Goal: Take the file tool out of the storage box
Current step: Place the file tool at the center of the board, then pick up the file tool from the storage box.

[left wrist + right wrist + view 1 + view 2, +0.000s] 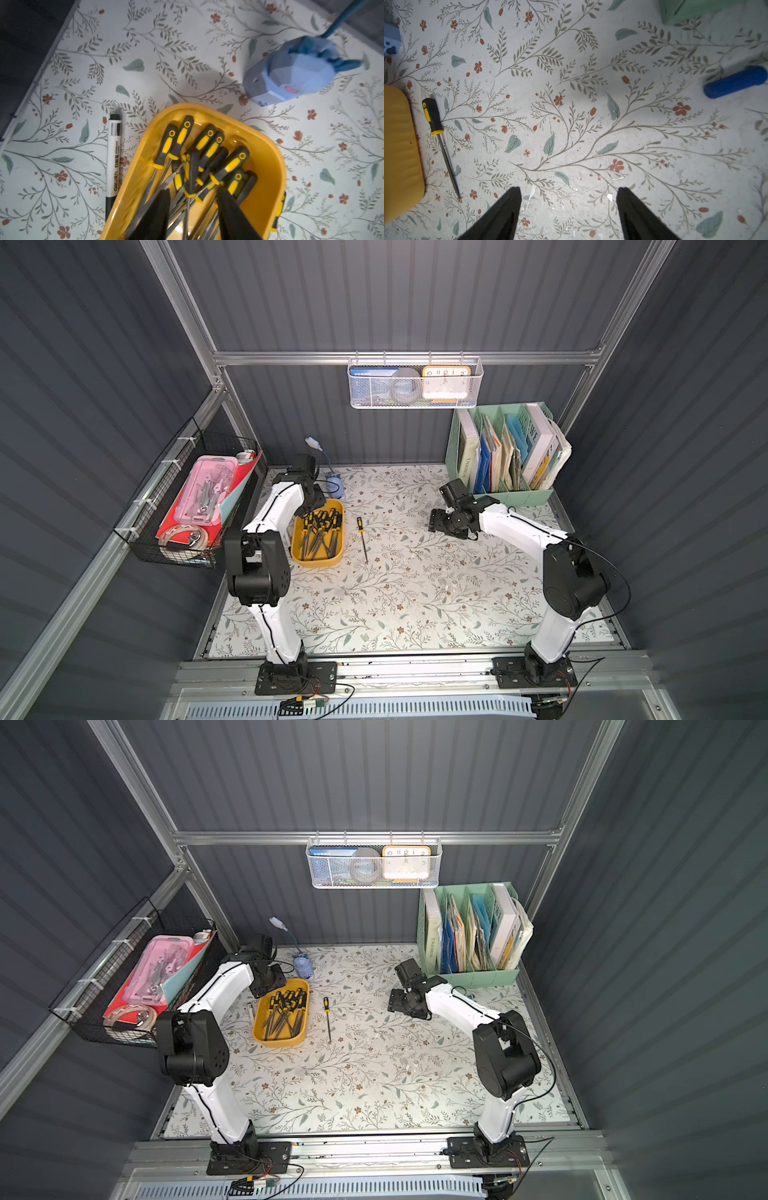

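Right wrist: file (433, 124) (beside storage box (400, 145))

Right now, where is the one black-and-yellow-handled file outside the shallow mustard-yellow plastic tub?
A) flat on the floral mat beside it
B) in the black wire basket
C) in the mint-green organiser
A: the file lies flat on the floral mat, just clear of the tub.

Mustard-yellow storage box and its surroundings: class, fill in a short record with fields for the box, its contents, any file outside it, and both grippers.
box: shallow mustard-yellow plastic storage box, on the floral-patterned table
contents: heap of black-and-yellow-handled metal files
outside: one matching file lying flat on the table beside the box, apart from it
left gripper: jaws apart, down among the box's files
right gripper: open above bare table, holding nothing
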Robot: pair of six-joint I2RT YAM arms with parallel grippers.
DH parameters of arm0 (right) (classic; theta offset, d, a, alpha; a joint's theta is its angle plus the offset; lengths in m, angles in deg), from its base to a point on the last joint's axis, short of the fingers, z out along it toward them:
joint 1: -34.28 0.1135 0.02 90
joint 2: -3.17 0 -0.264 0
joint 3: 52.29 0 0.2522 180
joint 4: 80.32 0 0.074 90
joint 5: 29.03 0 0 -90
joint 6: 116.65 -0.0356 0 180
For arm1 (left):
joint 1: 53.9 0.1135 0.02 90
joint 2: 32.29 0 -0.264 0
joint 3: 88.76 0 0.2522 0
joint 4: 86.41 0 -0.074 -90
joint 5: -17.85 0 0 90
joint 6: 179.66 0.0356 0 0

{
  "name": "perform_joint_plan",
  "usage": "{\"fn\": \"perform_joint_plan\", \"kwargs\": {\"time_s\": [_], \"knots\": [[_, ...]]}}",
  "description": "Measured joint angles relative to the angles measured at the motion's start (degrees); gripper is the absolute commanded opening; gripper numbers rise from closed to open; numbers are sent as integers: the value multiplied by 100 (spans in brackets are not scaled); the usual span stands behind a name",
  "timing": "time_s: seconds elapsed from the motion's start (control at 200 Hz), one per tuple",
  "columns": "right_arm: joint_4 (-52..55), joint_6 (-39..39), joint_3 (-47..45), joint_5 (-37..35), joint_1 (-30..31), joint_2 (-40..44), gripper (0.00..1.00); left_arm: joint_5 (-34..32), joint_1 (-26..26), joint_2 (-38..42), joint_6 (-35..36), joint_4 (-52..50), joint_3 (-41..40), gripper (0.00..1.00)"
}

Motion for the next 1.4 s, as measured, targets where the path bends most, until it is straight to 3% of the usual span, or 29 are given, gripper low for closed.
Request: {"fn": "perform_joint_plan", "kwargs": {"time_s": [0.66, 1.036, 1.401], "knots": [[20, 44, 0, -4, 0, 0, 78, 785, 267, -662, 299, 546, -192, 44], [46, 42, 0, -4, 0, 0, 78, 911, 264, -981, 389, 616, -195, 38], [131, 42, 0, -7, 0, 0, 78, 820, 267, -994, 457, 481, -98, 16]]}}
